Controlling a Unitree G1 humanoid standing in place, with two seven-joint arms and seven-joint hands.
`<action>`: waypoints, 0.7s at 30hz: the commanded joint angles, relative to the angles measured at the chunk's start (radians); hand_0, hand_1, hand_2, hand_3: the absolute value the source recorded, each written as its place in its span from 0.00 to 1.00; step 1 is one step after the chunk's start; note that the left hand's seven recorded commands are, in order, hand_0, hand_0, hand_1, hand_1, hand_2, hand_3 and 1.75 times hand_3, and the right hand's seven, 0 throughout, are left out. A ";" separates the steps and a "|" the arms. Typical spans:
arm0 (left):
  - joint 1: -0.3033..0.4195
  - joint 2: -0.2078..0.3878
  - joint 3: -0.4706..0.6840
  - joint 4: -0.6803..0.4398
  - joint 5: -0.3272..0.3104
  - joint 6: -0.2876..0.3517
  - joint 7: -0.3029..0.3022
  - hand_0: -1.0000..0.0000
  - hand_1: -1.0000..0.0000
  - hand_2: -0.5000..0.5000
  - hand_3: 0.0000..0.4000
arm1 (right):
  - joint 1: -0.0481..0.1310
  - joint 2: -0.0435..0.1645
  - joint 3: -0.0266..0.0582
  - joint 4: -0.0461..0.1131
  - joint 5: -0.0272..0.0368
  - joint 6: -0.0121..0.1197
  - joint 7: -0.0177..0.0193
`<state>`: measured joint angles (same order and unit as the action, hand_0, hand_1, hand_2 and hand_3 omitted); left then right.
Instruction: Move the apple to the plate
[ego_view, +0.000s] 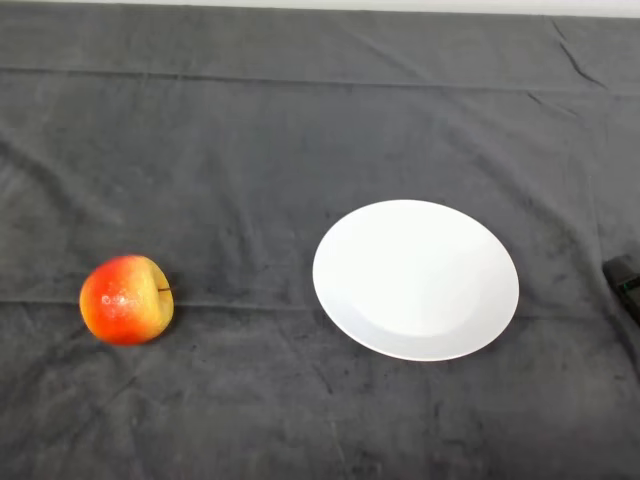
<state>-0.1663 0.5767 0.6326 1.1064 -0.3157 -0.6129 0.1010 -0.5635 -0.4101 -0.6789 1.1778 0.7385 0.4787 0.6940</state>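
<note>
Dark cloth, near edge first: what do you record? (Inspector)

Grey-black cloth (300, 420) covers the surface before me, lying flat with faint creases. Nothing rests on the nearest strip. (Operator)

Next item out? (Inspector)

One apple (126, 300), to my left. Red with yellow-orange patches, lying tilted, its stem hollow turned toward the right. It sits directly on the cloth, alone, nothing touching it. (Operator)

Position relative to the plate? (Inspector)

Well apart. The plate (416, 279) is white, round and bare, lying right of centre and at much the same depth as the apple, reaching slightly farther back. Open cloth lies between the two. The apple is not on the plate. (Operator)

Anything else at that depth? (Inspector)

A small dark object (625, 283) cut off by the right edge, near the plate's rim but clear of it. I cannot tell what it is. (Operator)

Far side? (Inspector)

A long fold crosses the cloth side to side; beyond it, more cloth, then a pale strip (400, 6) along the back edge. (Operator)
</note>
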 joint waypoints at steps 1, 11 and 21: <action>0.030 0.044 -0.032 0.014 0.027 -0.041 0.009 1.00 1.00 0.50 0.00 | -0.053 -0.031 -0.0186 0.032 -0.0069 0.008 0.0092; 0.029 0.035 -0.065 0.015 0.086 -0.140 0.039 1.00 1.00 0.50 0.00 | -0.053 -0.031 -0.0201 0.032 -0.0085 0.009 0.0095; 0.020 0.022 -0.111 0.022 0.168 -0.248 0.092 1.00 1.00 0.50 0.00 | -0.053 -0.031 -0.0215 0.032 -0.0099 0.009 0.0099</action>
<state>-0.1662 0.5762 0.5461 1.1064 -0.1629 -0.8400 0.1872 -0.5635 -0.4101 -0.6815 1.1780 0.7382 0.4791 0.6944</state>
